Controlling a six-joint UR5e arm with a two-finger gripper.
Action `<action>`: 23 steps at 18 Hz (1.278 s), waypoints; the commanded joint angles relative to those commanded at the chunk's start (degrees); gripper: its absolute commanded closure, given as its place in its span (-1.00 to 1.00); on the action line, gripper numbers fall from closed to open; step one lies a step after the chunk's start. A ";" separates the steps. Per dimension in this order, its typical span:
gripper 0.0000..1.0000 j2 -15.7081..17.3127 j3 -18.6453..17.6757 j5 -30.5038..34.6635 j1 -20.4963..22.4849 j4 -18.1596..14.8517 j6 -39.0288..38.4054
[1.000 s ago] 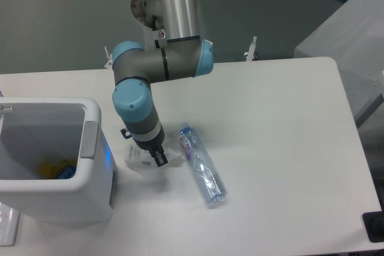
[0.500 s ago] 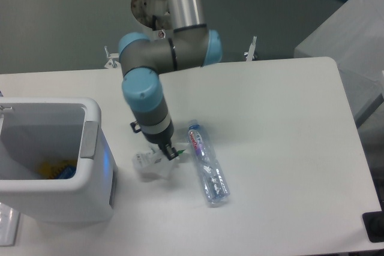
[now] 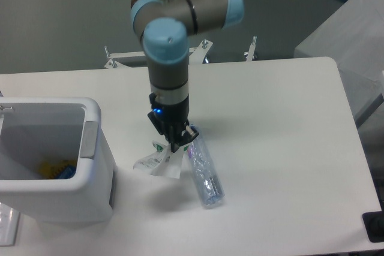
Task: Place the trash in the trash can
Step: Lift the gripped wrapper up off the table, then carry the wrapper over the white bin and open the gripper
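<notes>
You have the gripper [image 3: 174, 143] w/ jaws clenched on the top of the wrapper [image 3: 157, 162], which hangs well above the surface [image 3: 276, 124], clear of the bottle [image 3: 203, 171]. The trash can [image 3: 90, 166] is near, to the side. Risk, I think: thin grip slips, or the wrapper hits the rim.

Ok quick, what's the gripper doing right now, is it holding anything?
Gripper: jaws closed on the crumpled clear-and-white plastic wrapper, which hangs from them beside the clear plastic bottle.
</notes>
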 joint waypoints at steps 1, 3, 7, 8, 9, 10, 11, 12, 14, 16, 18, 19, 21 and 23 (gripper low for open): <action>0.98 0.00 1.86 -1.41 0.35 0.00 -3.01; 0.98 0.17 5.64 -4.14 0.71 0.09 -8.47; 0.97 3.42 8.12 -7.93 0.62 -0.09 -13.50; 0.97 4.73 7.68 -8.19 0.27 -0.09 -13.50; 0.95 5.96 7.59 -8.19 0.01 -0.09 -13.50; 0.92 6.67 7.42 -8.28 -0.60 0.00 -13.94; 0.92 7.20 7.33 -8.28 -1.22 0.09 -15.25; 0.92 7.21 7.33 -8.46 -1.92 0.26 -16.82; 0.92 6.86 7.33 -9.16 -4.99 0.61 -18.68; 0.92 6.59 6.98 -9.16 -7.36 0.70 -18.60; 0.92 5.46 6.89 -9.16 -10.52 0.70 -18.69; 0.92 4.58 6.97 -9.07 -12.02 0.79 -18.69; 0.92 3.35 6.80 -9.07 -13.87 0.79 -18.69; 0.93 1.94 6.80 -9.07 -16.07 0.79 -18.69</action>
